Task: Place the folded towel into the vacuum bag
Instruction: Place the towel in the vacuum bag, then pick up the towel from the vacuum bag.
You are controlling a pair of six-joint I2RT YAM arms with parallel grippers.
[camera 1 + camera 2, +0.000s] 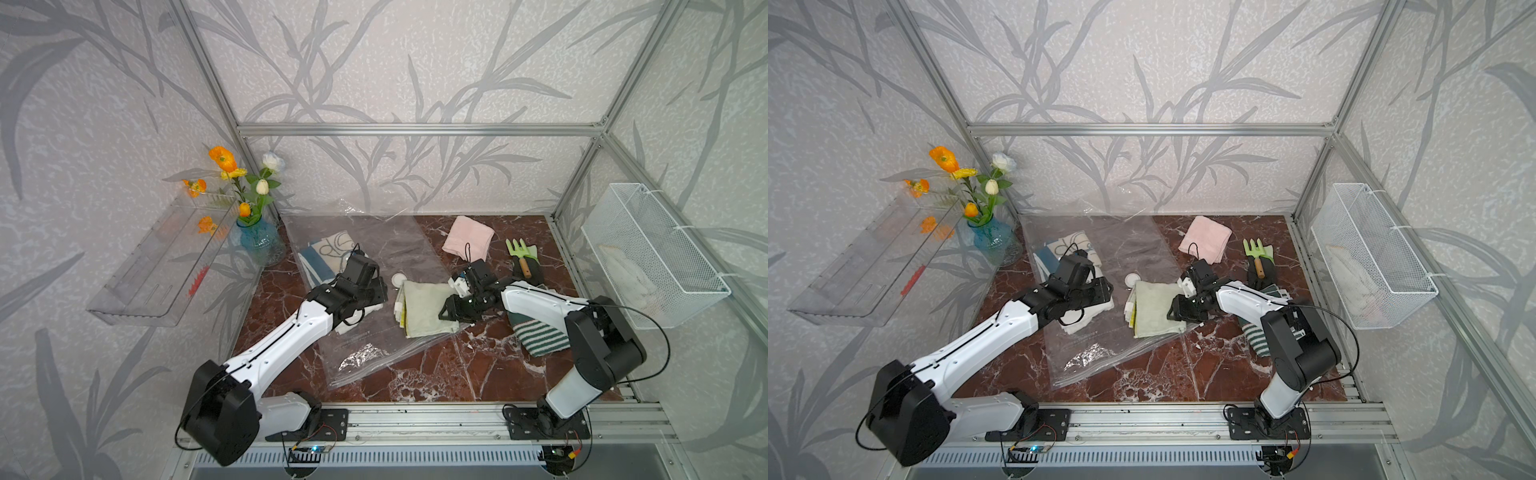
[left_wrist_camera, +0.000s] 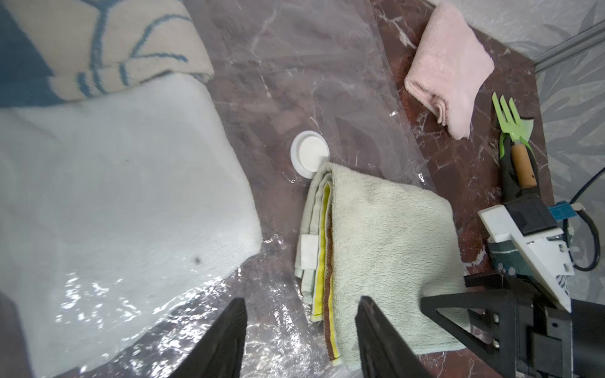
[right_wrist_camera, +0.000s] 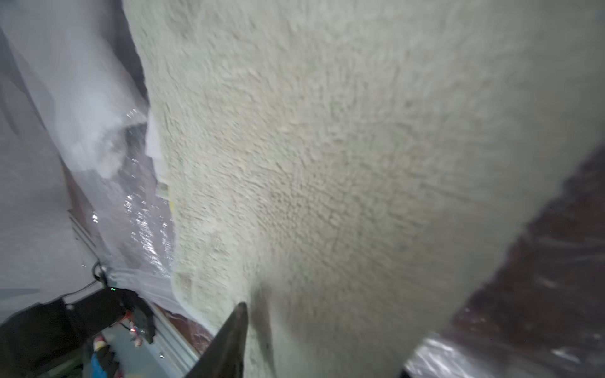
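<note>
folded towel (image 1: 419, 309), pale green: one corner laps the rim of the valve (image 1: 400, 279). The rest runs from the valve toward my right arm, its far side reaching the edge of the vacuum bag (image 1: 390, 245). There's no film glare across the pile and it covers part of the valve, so I read it as lying on the bag's face, not inside. Not certain. By my reckoning the task is not done.

right end effector (image 1: 448, 311): at the towel side farthest from the valve. The right wrist view shows one finger (image 3: 230, 343) lying on the pile, the other out of frame. Can't tell if it's clamped on the fabric or let go. Working from that side makes sense, since the valve-side folds are free to lead a slide.

left end effector (image 2: 301, 299): released, nothing between the jaws, hovering over the bag on the valve's side toward my left arm. Probably placed there to pin or lift the film.

white towel (image 2: 131, 196): across the valve from the green one, glare over it, so I take it as inside the bag. patterned towel (image 2: 114, 49), blue and beige: beyond the white one, farther from the valve, apparently under film too.

pink towel (image 1: 467, 241) and garden fork (image 1: 519, 253): well apart from the valve, off the bag, on the bare surface (image 1: 436, 374). Not in play.
</note>
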